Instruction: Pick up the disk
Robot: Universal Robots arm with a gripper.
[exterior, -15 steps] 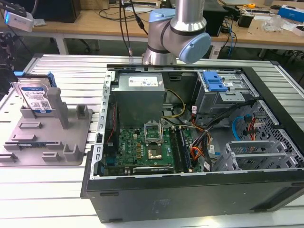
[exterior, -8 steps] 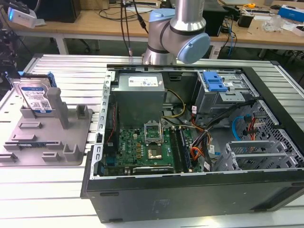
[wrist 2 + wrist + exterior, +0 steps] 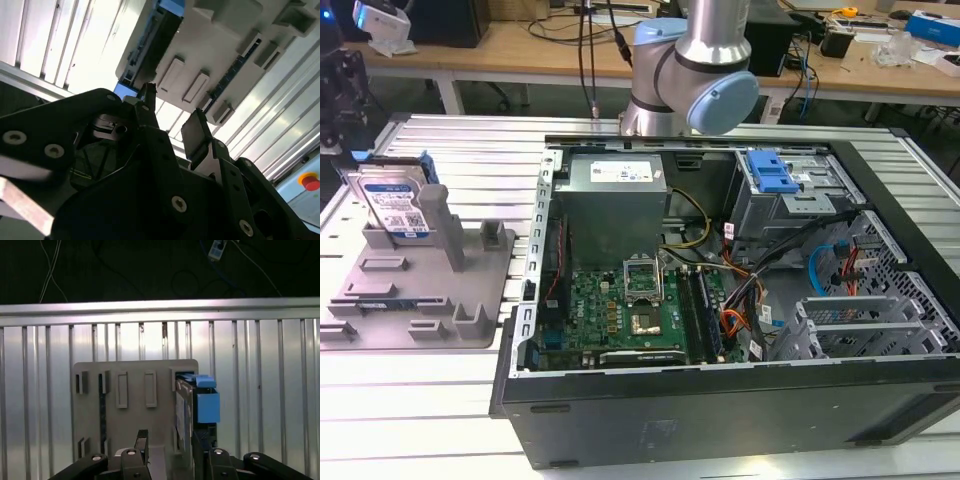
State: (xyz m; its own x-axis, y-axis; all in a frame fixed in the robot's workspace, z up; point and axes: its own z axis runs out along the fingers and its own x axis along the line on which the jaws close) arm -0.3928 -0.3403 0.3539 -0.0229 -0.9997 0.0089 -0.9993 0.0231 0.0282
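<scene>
Shiny metal disk [image 3: 395,205] in matt plastic tray [image 3: 430,282].

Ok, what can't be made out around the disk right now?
- Exterior view: lower edge of the disk hidden by an upright part of the grey tray.
- First wrist view: disk edge-on, label face seen only at a slant; the open hand cut off at the picture's edge.
- Second wrist view: the hand's body covers much of the picture; its height above the disk unclear.

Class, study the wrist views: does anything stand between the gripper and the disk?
Nothing visible does. In the first wrist view the gripper, fingers open, is over the grey tray, and the disk stands on edge in it with its upper edge uncovered.
</scene>
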